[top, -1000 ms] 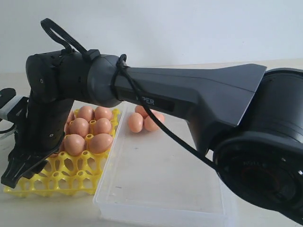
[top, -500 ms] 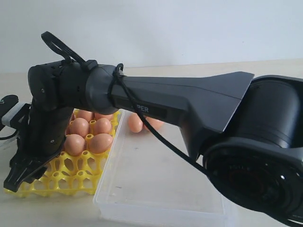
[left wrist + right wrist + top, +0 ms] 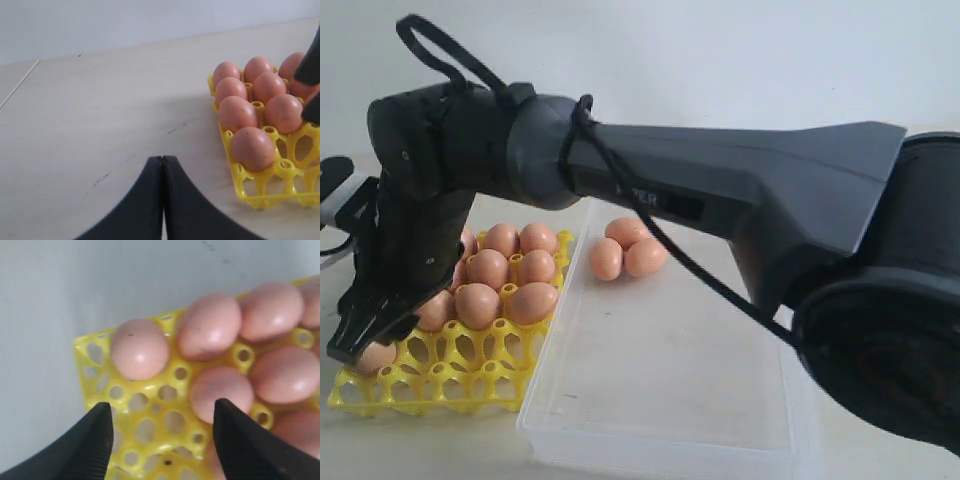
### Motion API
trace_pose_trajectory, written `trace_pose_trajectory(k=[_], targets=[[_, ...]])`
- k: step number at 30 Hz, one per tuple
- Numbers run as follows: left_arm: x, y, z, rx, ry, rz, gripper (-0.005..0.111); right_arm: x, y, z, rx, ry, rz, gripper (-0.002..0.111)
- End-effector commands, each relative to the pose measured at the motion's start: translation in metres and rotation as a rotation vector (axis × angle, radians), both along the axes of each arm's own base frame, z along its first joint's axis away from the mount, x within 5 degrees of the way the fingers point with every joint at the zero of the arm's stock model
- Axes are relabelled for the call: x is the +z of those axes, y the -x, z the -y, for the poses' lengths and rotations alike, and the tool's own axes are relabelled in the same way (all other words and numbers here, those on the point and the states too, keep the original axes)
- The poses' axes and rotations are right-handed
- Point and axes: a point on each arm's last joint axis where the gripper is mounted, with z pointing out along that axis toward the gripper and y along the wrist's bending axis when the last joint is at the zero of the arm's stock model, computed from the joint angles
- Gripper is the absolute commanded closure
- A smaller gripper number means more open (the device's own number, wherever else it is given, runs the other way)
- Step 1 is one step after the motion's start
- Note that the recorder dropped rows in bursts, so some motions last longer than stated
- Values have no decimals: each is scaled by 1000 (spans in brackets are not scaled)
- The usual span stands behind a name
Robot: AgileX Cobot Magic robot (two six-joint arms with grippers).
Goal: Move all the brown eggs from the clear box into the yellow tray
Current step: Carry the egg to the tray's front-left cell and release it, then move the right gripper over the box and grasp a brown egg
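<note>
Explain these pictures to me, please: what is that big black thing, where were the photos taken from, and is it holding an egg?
The big black thing is a robot arm, one of two, each ending in a two-fingered pincer. The wide picture comes from a camera set apart from the arms. The other two come from small cameras on the arms' wrists, looking out past the fingers. On the pale table stand a yellow tray of cups, many of them filled with brown eggs, and a clear box where three more lie. The right pincer is open above a corner of the tray and holds nothing. The left pincer is shut and empty, over bare table beside the tray.
</note>
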Motion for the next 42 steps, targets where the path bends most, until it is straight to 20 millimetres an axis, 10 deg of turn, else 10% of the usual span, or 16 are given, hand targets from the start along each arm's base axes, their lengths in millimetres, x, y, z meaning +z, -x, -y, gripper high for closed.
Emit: trace_pose_trajectory(k=[1, 8, 15, 42], targets=[[2, 0, 0, -5, 7, 19, 107, 44, -26, 34, -208, 56, 129, 55], [2, 0, 0, -5, 7, 19, 107, 58, -73, 113, -667, 277, 165, 56], [2, 0, 0, -5, 7, 19, 107, 17, -100, 159, -848, 304, 10, 56], [2, 0, 0, -5, 7, 19, 107, -35, -114, 188, -1120, -38, -127, 56]])
